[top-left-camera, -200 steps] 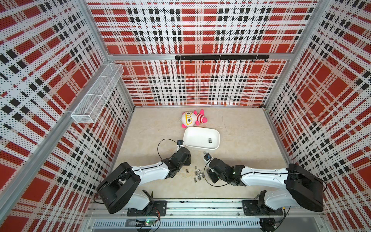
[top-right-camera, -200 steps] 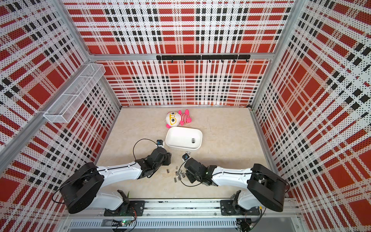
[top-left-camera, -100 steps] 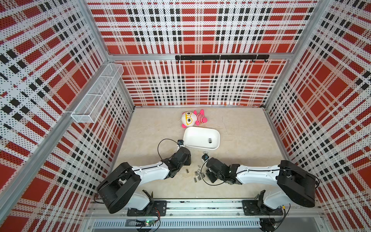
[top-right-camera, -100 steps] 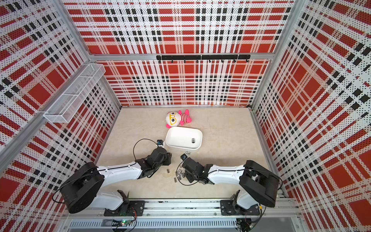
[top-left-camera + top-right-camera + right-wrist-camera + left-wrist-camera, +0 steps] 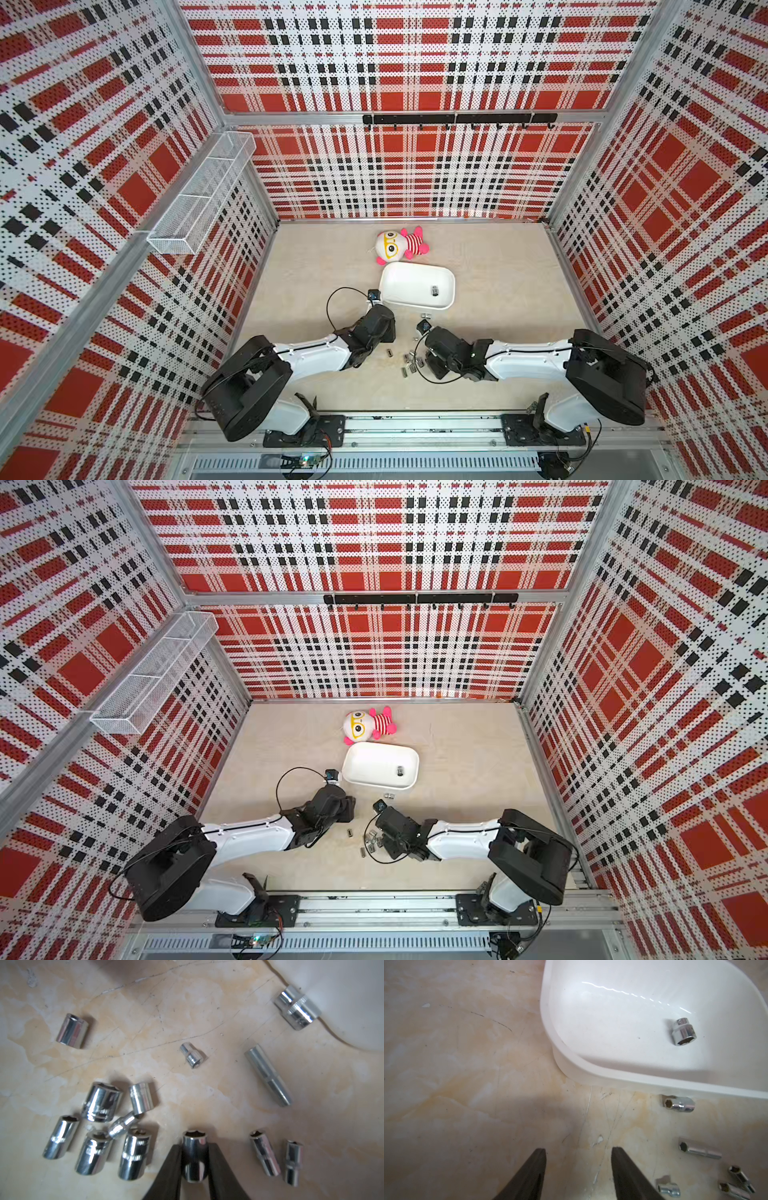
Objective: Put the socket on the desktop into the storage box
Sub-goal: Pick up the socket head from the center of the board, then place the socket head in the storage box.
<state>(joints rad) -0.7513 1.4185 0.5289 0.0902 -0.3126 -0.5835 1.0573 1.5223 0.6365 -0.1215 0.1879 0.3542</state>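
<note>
The right gripper is clamped across a chrome socket that lies on its side on the desktop. Both black pads press its round flanks, and its hex mouth pokes out just past the fingertips. Whether it has left the surface cannot be told.

The grip looks centred, but polished round steel is likely slippery. The sensible move is probably to keep the squeeze firm and lift straight up before travelling. That should clear the neighbours without nudging them. The release is best made low over the box floor so the piece does not bounce out.

On one flank of the fingers, just beside them, sits a tight cluster of sockets. On the other flank lie two slimmer sockets, near but apart. Ahead of the fingertips rests a long deep socket. Beyond it the storage box stands near, with a knurled socket touching its wall.

The left gripper hangs over bare desktop, jaws apart and empty. The storage box is just ahead of it, and one boxed socket lies inside.
</note>
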